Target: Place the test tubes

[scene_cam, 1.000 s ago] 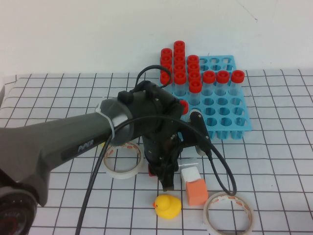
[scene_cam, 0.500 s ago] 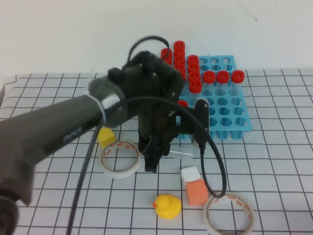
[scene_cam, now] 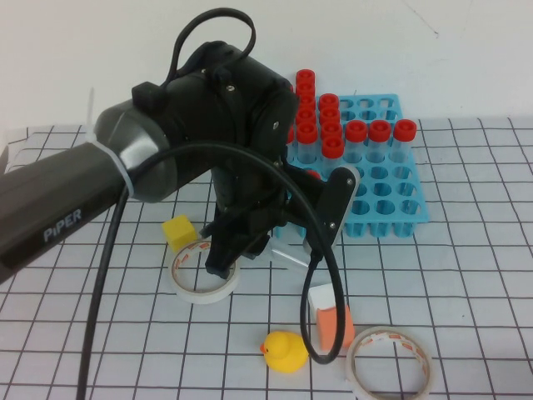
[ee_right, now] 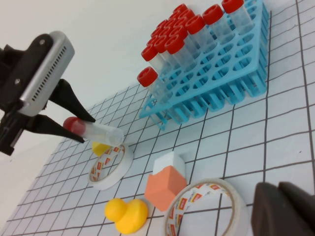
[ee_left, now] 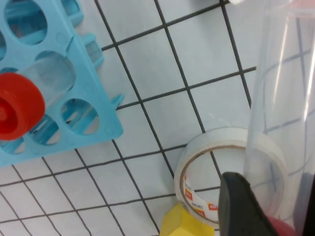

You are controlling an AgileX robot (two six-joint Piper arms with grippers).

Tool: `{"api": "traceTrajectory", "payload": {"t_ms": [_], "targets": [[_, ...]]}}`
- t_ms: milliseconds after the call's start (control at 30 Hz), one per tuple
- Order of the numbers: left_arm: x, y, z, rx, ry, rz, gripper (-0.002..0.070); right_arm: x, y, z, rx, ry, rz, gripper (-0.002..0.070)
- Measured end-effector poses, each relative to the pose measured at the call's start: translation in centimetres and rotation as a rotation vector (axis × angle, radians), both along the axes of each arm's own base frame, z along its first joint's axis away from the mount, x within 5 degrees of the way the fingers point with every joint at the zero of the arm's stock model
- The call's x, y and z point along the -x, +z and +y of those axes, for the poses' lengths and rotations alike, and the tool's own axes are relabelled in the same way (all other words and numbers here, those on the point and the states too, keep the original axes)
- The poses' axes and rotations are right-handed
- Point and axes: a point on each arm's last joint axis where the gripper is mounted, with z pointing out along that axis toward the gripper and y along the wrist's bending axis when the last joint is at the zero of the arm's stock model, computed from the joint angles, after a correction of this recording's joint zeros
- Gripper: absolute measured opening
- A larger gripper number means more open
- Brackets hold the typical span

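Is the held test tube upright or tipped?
Tipped, nearly level: the tube lies in the left gripper, over a tape roll. Right gripper shut, low.

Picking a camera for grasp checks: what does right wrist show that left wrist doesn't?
Right wrist only: the left gripper from outside, hovering by the far tape roll, jaws clamping the test tube at its red cap; duck, orange block, near tape roll, right gripper low beside it, jaws shut. Left wrist only: a view through the tube's clear wall. Both: tube, blue rack, far tape roll, yellow block.
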Motion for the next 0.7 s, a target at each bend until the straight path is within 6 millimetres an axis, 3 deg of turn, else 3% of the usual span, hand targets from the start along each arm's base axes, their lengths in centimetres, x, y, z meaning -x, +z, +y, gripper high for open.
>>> {"api": "traceTrajectory", "payload": {"t_ms": [467,700], "targets": [[0.5,-0.1,-0.7,0.085,0.020,0.060,0.0215,0.0,0.0,0.0,0.000,0.000,0.000,-0.0001],[0.8,-0.1,-1.0,0.077,-0.126,0.072,0.0215,0.0,0.0,0.0,0.000,0.001,0.001,-0.0001]]}}
